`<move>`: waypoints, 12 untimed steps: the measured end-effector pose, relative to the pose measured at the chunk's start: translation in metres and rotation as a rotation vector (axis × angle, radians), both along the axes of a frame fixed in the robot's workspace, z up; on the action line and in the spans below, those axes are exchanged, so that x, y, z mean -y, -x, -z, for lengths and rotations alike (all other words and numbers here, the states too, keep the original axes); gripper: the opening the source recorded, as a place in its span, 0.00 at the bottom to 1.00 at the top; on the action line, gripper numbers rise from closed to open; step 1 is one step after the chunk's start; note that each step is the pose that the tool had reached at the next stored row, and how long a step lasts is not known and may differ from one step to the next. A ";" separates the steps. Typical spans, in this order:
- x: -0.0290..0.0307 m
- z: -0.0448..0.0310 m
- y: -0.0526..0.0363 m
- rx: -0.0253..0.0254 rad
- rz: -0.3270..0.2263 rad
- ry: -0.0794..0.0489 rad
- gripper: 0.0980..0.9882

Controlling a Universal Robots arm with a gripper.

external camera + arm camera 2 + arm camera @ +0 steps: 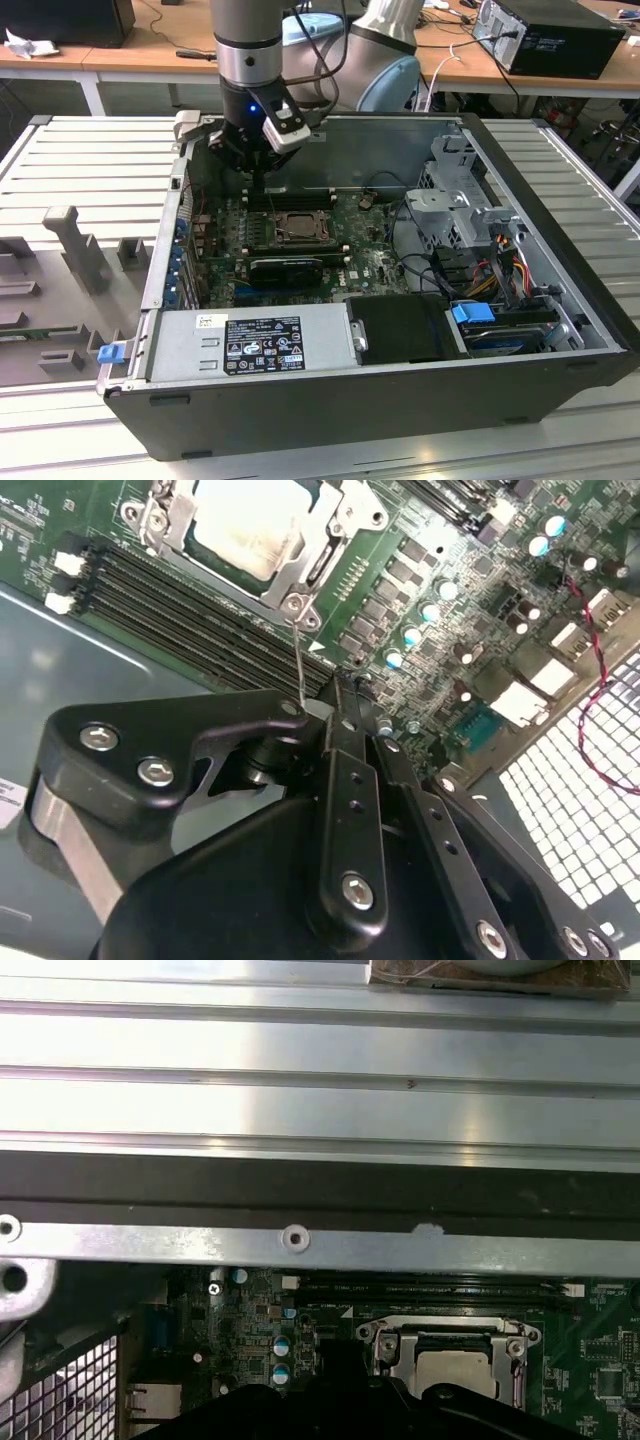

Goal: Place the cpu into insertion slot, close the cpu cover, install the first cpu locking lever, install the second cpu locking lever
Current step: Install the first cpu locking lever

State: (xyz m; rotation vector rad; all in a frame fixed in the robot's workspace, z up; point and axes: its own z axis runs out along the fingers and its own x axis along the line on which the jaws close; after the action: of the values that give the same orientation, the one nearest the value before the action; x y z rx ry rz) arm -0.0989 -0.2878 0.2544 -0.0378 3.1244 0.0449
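Already the cpu (255,525) sits in the insertion slot (452,1370), its pale metal top showing through the window of the cpu cover (300,565), which we see lying flat over it in both wrist views. We judge the first two steps done: chip seated, frame down.

The levers are the open question. In the second wrist view a thin wire locking lever (297,655) rises from the near corner of the cover, straight toward the fingertips; it stands up from the board rather than lying latched alongside the socket. We judge at least this lever not yet installed. The other lever we cannot make out.

The gripper (335,702) hangs just short of the socket, above the long black memory slots (190,610) that run between it and the cover. Its fingers (345,770) are pressed close together, and the free end of the wire runs in right at their tips; whether they pinch it or merely touch it, we cannot tell.

Beyond the fingers, the green motherboard (470,610) spreads out with its round capacitors. In the exterior view the gripper (258,175) is down inside the open computer case (330,395), at the far edge of the socket, with the power supply (250,345) along the near wall.
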 end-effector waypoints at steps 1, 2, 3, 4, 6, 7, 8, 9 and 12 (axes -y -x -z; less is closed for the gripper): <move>0.0000 0.0000 -0.0010 0.0000 0.000 0.000 0.01; 0.0000 0.0002 -0.0023 -0.0001 0.000 0.000 0.01; 0.0000 0.0004 -0.0035 0.0000 0.000 0.000 0.01; 0.0000 0.0008 -0.0076 0.0000 0.000 0.000 0.01; -0.0002 0.0034 -0.0288 0.0000 -0.003 0.001 0.01; -0.0002 0.0039 -0.0332 0.0000 -0.004 0.001 0.01; -0.0002 0.0043 -0.0379 -0.0001 -0.004 0.001 0.01; -0.0002 0.0045 -0.0425 -0.0001 -0.005 0.000 0.01; -0.0002 0.0049 -0.0509 0.0001 -0.008 -0.027 0.01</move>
State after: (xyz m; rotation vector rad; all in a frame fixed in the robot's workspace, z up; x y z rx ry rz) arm -0.0480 -0.2876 0.2495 -0.0493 3.1230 0.0877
